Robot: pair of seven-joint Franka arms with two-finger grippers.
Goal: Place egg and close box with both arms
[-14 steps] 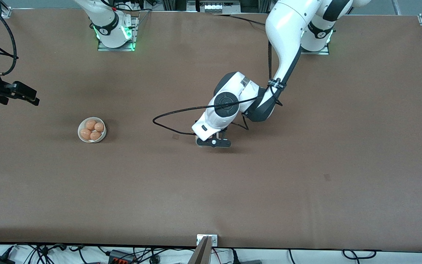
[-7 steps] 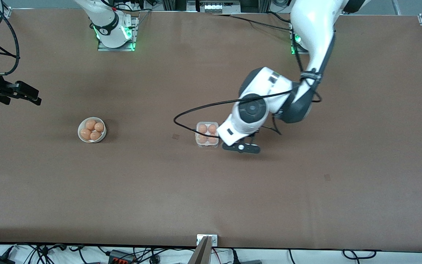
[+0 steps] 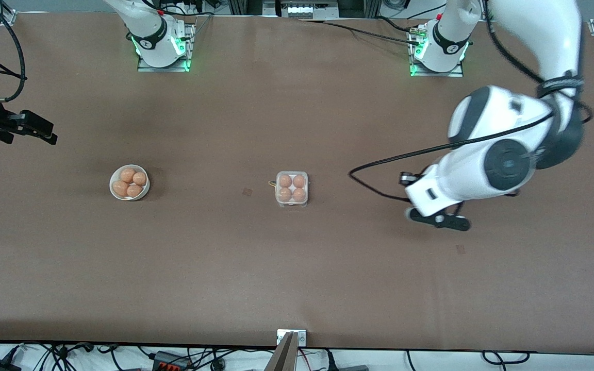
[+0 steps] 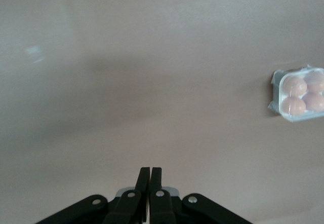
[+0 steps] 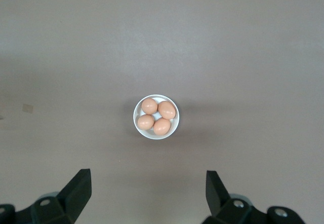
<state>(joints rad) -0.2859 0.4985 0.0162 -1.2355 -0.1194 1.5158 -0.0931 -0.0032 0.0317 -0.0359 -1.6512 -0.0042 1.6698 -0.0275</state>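
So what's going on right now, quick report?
Left gripper shut, empty, clear of box. Right gripper open, waiting. Box closed, four eggs. Nothing obstructing.

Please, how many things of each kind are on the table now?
Eggs in the box: 4
Eggs in the bowl: 4
Box: 1
Bowl: 1
Total: 10

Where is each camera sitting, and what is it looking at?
Front view: high across the table, facing the robots; shows both arms, the egg carton and the bowl of eggs.
Left wrist view: on the left arm's wrist, looking down at the table; shows the shut left gripper and the carton.
Right wrist view: on the right arm's wrist, looking down on the bowl; shows the open right gripper.
Shared: front and left wrist both show the carton, with four eggs inside.
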